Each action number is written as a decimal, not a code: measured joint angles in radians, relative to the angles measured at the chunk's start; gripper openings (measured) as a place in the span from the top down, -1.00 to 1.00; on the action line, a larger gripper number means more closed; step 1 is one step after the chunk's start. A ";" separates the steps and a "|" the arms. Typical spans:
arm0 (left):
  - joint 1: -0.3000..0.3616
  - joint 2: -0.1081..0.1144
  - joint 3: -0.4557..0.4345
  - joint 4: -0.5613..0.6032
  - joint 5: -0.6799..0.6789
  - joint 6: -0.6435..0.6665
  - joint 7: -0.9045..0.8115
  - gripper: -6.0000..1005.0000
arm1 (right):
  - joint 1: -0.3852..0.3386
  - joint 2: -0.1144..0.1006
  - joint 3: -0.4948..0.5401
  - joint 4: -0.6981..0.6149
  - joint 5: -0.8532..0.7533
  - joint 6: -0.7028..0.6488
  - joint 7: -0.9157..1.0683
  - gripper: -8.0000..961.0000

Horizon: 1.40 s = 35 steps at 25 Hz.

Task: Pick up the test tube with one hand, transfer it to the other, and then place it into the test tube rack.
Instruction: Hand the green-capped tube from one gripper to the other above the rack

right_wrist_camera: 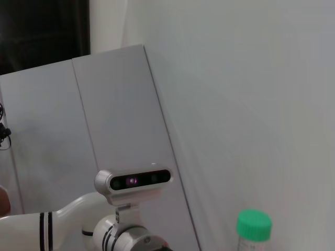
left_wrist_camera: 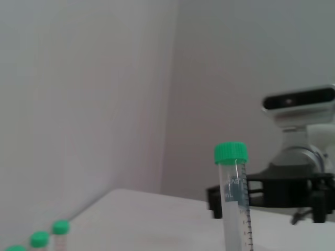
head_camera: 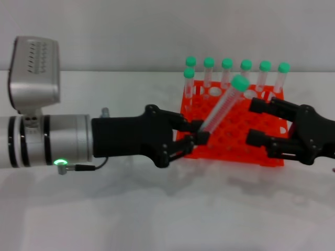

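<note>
Clamped on the lower end of the test tube [head_camera: 222, 107], the left gripper [head_camera: 194, 137] holds it in the air in front of the test tube rack [head_camera: 230, 141], its fingers pinching the clear body near the bottom tip. From that grip the tube leans up and toward the robot's right, so its long axis runs on a slant and the green cap [head_camera: 240, 83] is the high end, nearest the other arm. The left wrist view shows the same tube [left_wrist_camera: 234, 201] rising out of the grip with its cap on top.

Facing it from the right, the right gripper [head_camera: 255, 122] has its jaws spread wide, one finger above the other, with a clear gap between them. The tube's upper part lies just to the left of that gap and not yet inside it; no contact shows. In the right wrist view only the cap [right_wrist_camera: 254, 226] is seen.

Judging by this, the handover is the step in hand: the right gripper is the nearer free hand, and it would need to move leftward until the slanted upper body sits between its fingers before closing.

Behind both grippers, six other green-capped tubes [head_camera: 226, 73] stand upright along the rack's far row.
</note>
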 joint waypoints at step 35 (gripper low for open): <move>-0.014 0.002 0.073 -0.028 0.010 -0.020 0.022 0.59 | -0.015 0.072 0.002 -0.029 -0.002 0.065 -0.064 0.32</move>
